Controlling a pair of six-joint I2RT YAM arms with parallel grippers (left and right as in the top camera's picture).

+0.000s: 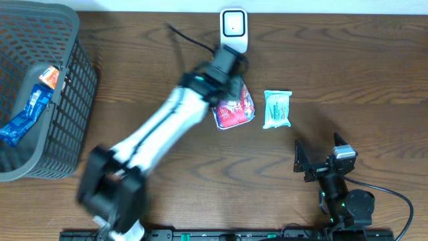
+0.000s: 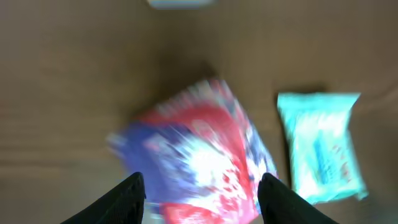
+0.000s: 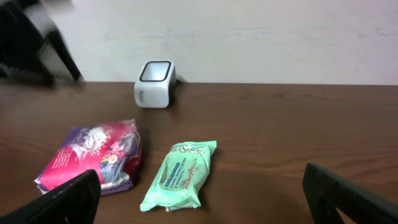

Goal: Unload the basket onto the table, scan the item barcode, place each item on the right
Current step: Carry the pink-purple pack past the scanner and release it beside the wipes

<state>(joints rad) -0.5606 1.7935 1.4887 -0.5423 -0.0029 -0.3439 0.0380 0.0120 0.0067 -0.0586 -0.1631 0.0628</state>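
Red-purple plastic packet (image 3: 93,158) lies ungripped near the white box scanner (image 3: 155,84). Left gripper (image 2: 202,183) spread above it, right gripper (image 3: 202,177) spread, empty. Mint-green wipes pack (image 3: 180,174) likely still to scan.

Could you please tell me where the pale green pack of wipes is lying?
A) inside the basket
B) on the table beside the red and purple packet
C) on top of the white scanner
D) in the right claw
B: the pack of wipes lies flat on the table, close beside the red and purple packet but not touching it.
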